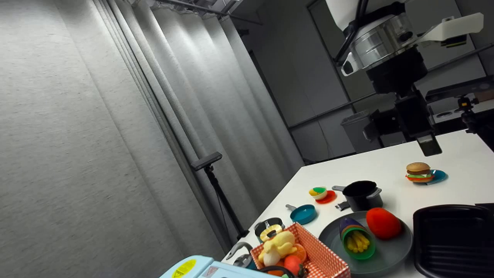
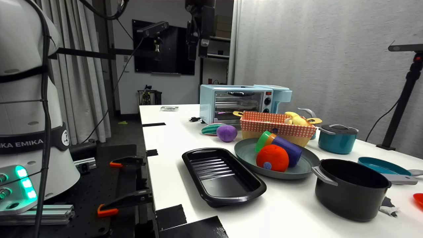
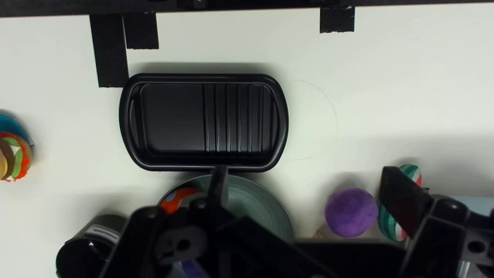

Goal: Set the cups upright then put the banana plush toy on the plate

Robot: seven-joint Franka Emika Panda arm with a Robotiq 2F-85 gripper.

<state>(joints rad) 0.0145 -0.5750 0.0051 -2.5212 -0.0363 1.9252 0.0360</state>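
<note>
From the left in an exterior view, the white robot arm [image 2: 23, 115] is wearing a black band [image 2: 33, 143], where the letters "KA EMIKA" are appearing. Next, the gripper [image 3: 305, 169] is hanging high over the white table [image 2: 172, 132], its fingers [image 3: 219, 189] standing released and wide apart. Lower down, the glossy black tray [image 2: 218, 175] is showing straight ridges. Then the cups [image 2: 288, 147], green, orange and purple, are lying nested on their side in the round gray dish [image 2: 246, 152], just beside a soft red toy [image 2: 276, 155] bearing a bluish patch [image 2: 268, 165]. Behind them, the basket [image 2: 254, 124] with its red-and-white checked pattern is holding the banana plush toy [image 2: 297, 120], pale yellow and rounded, which is lying lower than the fingers and well apart, to the right in this view. Further right, the dark pot [image 2: 347, 198] is standing upright, and the red plate [image 2: 419, 198] is showing only partly at the edge.
</note>
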